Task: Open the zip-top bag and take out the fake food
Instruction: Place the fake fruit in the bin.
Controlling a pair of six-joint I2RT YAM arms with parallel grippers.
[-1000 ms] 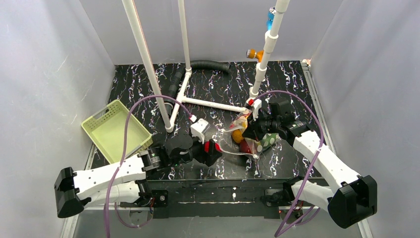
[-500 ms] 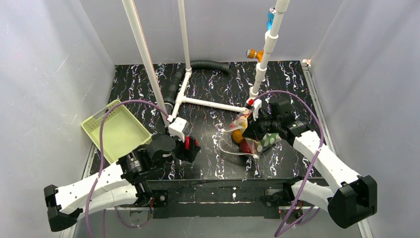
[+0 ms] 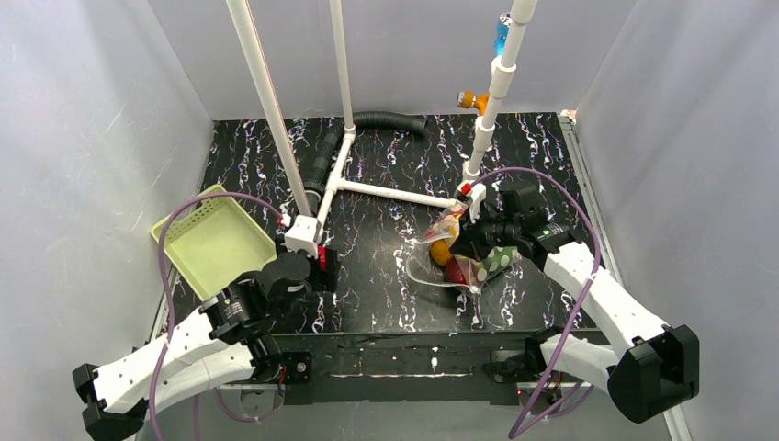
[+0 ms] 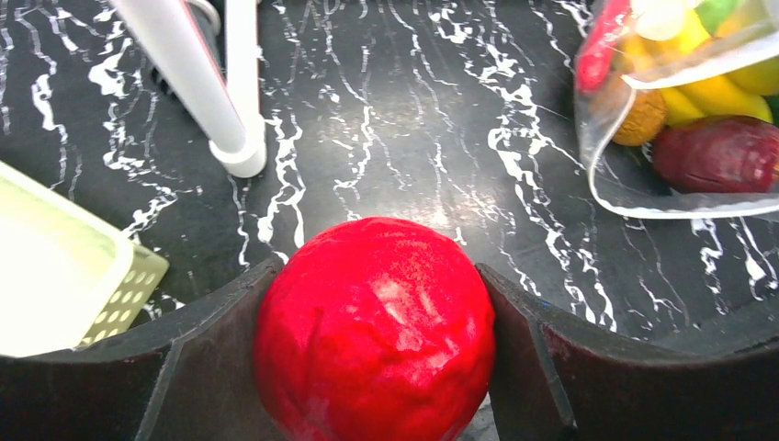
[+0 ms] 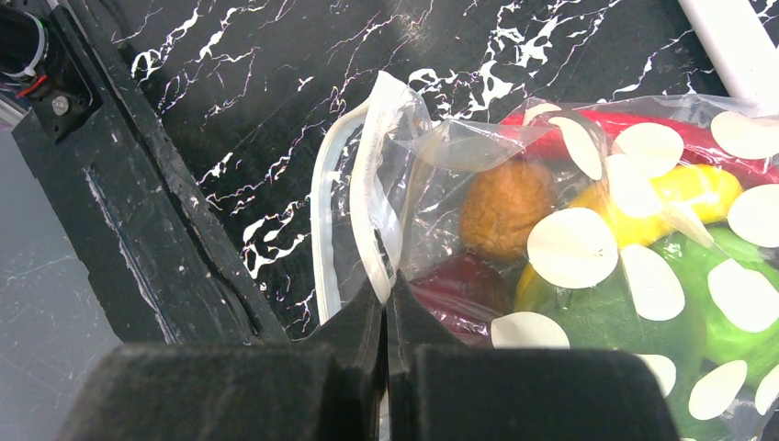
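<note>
Left of the table's centre, just beside the pale green basket, the left gripper clasps a red round fruit. Right of centre, the right gripper pinches the zip-top bag by its open rim, with more fake food inside the bag.

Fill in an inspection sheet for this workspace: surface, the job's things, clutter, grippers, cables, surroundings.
Surface: black marbled tabletop, white veins.
Job's things: zip-top bag lies right of centre with its mouth open; most of the fake food is inside it; one red ball is out.
Clutter: pale green basket at left; white pipe frame; black hose at the back.
Grippers: left gripper clamps the red ball near the basket; right gripper is shut on the bag's rim.
Cables: left purple cable and right purple cable arch above the arms.
Surroundings: plain grey walls on three sides.
</note>
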